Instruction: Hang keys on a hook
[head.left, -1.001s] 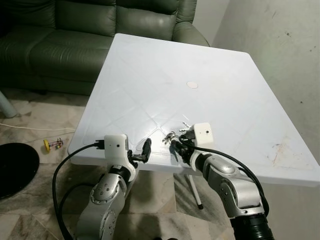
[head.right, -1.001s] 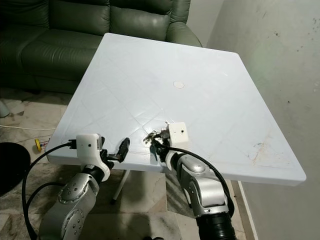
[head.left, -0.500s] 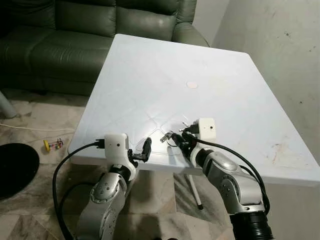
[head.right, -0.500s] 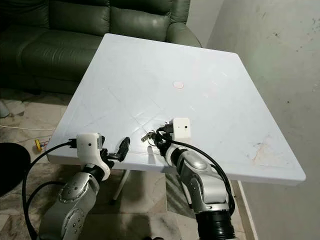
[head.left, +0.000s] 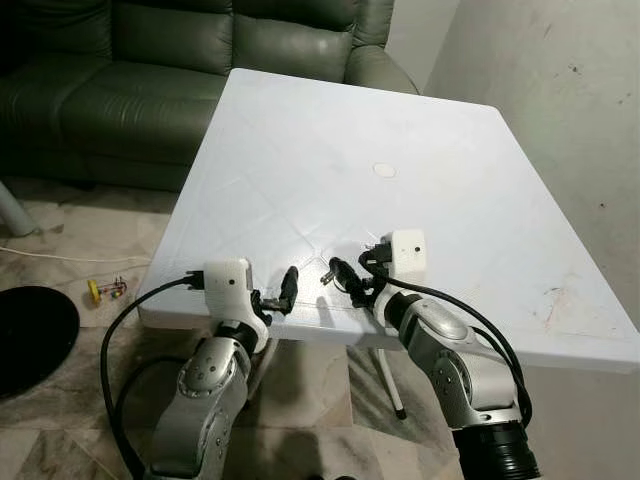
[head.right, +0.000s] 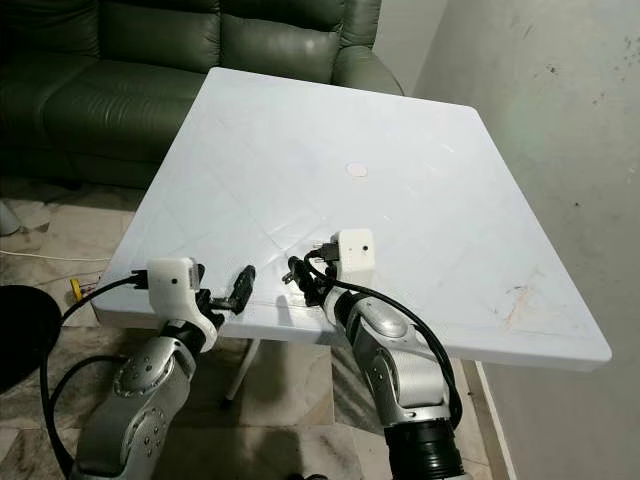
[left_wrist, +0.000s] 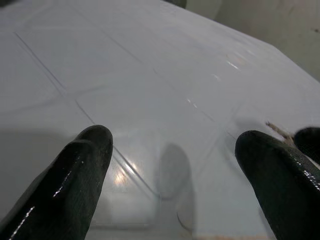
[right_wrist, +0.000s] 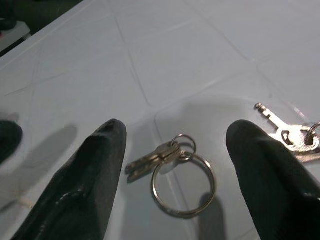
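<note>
— Status of the grab?
— My right claw is spread wide over the keys, which lie flat on the table. Left claw also spread, nothing in it.
— Advice?
— I'd lower squarely, pinching the ring.

Keys on the table's near edge.
Small silver keys on a large ring lie flat on the white table; a second bunch lies just beside them, apart.
</note>
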